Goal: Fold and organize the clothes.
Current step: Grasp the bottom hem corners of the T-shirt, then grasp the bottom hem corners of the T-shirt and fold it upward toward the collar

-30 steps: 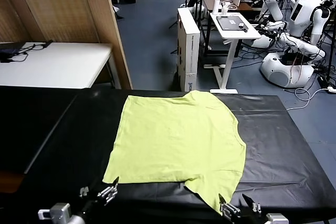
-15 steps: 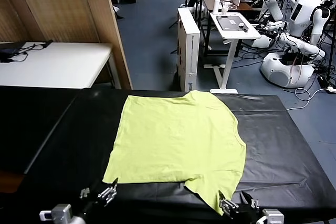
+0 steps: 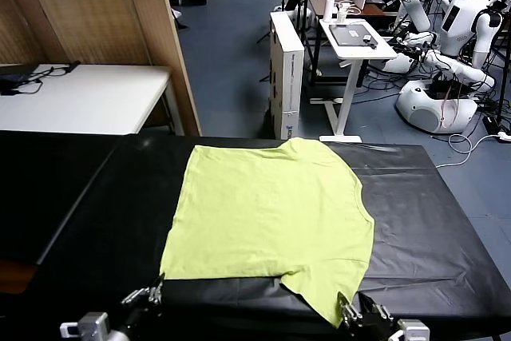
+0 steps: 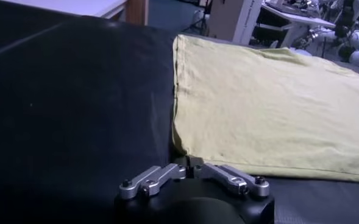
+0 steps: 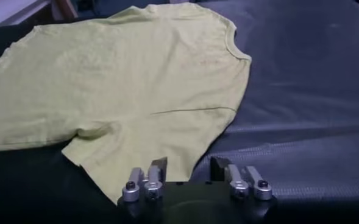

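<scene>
The lime yellow-green T-shirt (image 3: 271,213) lies flat on the black table (image 3: 415,221), plain side up, neck toward the right and one sleeve pointing at the front edge. My left gripper (image 3: 152,293) is at the front edge, gripping the shirt's near left corner. In the left wrist view its fingers close on the shirt's corner (image 4: 185,143). My right gripper (image 3: 357,311) is beside the sleeve's tip. In the right wrist view it is open (image 5: 188,169), and the sleeve (image 5: 118,158) lies in front of one finger.
A white table (image 3: 80,97) stands at the back left beside a wooden partition (image 3: 112,13). Beyond the black table are a white cabinet (image 3: 286,69), a small white desk (image 3: 355,41) and other white robots (image 3: 447,53). Bare black tabletop lies left and right of the shirt.
My left gripper has lowered slightly at the shirt's near left corner, and its fingers have closed. My right gripper has lowered slightly. The shirt has barely moved.
</scene>
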